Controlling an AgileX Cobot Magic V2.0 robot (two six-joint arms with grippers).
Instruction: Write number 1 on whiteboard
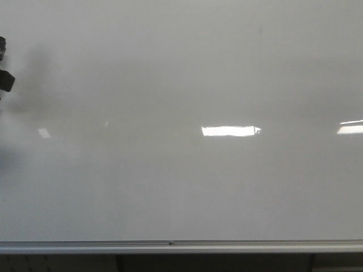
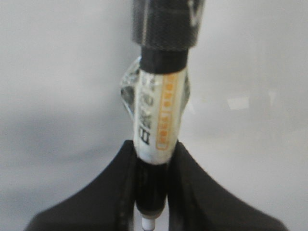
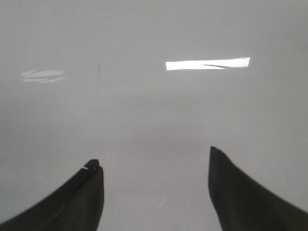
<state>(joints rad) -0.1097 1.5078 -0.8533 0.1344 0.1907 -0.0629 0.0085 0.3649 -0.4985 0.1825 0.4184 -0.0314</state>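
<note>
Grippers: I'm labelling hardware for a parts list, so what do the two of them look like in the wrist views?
Both have matte black fingers that curve inward and taper to narrow tips. The left gripper shows broad, rounded finger bases. On the right gripper, one fingertip carries a small pale scuff. No cables or printed markings are visible on either.

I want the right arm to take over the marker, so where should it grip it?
Probably the white labelled barrel of the marker, just beyond the left end effector, whose fingers already clamp its dark end. The open right end effector should come from the side, jaws across the straight, round shaft.
</note>
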